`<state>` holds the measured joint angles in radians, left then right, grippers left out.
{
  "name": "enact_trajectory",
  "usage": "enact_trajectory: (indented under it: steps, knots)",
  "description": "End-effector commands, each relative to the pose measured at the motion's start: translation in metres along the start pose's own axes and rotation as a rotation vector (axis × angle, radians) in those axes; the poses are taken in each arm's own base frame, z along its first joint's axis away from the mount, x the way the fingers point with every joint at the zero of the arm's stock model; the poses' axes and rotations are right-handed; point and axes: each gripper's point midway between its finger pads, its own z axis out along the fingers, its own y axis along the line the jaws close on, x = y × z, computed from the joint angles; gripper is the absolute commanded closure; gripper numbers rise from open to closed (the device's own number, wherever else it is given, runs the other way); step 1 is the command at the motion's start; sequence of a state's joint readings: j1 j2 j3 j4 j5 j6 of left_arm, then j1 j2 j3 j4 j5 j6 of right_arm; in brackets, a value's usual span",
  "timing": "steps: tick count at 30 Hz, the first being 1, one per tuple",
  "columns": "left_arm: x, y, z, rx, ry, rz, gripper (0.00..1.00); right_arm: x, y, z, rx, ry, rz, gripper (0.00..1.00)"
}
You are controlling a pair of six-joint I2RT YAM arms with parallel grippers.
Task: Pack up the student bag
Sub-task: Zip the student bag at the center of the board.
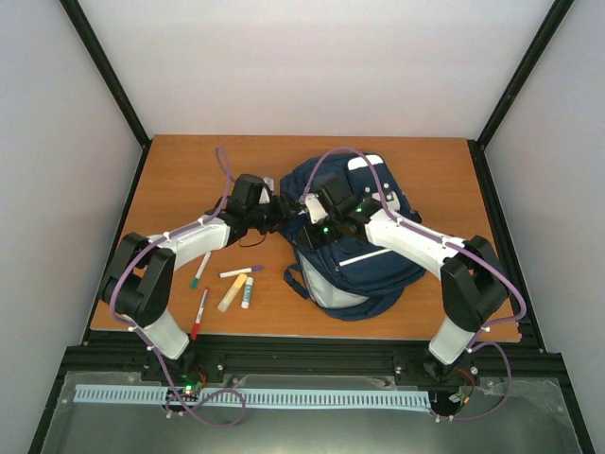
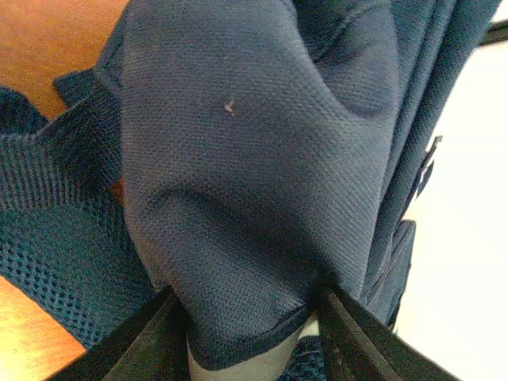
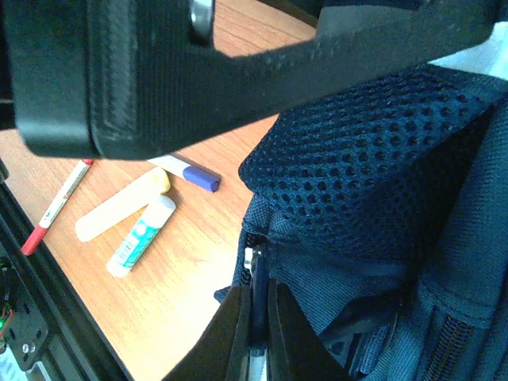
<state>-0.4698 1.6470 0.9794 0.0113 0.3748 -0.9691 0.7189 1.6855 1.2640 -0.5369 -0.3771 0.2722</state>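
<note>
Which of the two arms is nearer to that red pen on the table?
Left. The left arm bends just beside the red pen; the right arm stands beyond the student bag, on the other side.

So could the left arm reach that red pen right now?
Probably, but not straight away: the left end effector has student bag fabric between its fingers. The red pen lies uncovered near the table edge, on that arm's side.

no legible text, glue stick [image 3: 141, 235] label blurred
</note>
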Motion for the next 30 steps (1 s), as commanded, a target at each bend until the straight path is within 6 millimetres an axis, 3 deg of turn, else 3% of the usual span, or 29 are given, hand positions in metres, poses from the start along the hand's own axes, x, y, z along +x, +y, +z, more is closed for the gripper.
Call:
enact_trajectory:
  steps: [1, 4, 6, 14, 18, 23, 26, 30]
  knots:
    - [-0.003, -0.011, 0.009, 0.005, 0.022, 0.021, 0.61, 0.011, 0.048, -0.01, -0.205, 0.034, 0.025, 0.97]
    - [-0.003, -0.012, 0.025, 0.014, 0.058, 0.0, 0.91, 0.017, 0.045, -0.007, -0.214, 0.049, 0.056, 0.97]
    - [-0.009, -0.01, 0.031, 0.01, 0.041, -0.017, 0.99, 0.021, 0.044, -0.007, -0.236, 0.058, 0.098, 0.97]
    - [-0.053, 0.002, 0.019, -0.063, -0.168, -0.035, 0.99, 0.041, 0.049, -0.014, -0.293, 0.087, 0.218, 0.97]
    - [-0.072, 0.014, 0.014, -0.096, -0.242, -0.053, 0.99, 0.048, 0.04, -0.014, -0.243, 0.09, 0.225, 0.97]
    - [-0.092, 0.035, 0.006, -0.125, -0.309, -0.099, 0.99, 0.073, 0.031, -0.013, -0.219, 0.115, 0.253, 0.97]
    - [-0.102, 0.048, -0.001, -0.13, -0.338, -0.131, 0.99, 0.074, 0.036, -0.016, -0.251, 0.115, 0.232, 0.97]
    - [-0.106, 0.051, -0.007, -0.144, -0.356, -0.118, 0.99, 0.068, 0.043, -0.028, -0.264, 0.09, 0.178, 0.97]
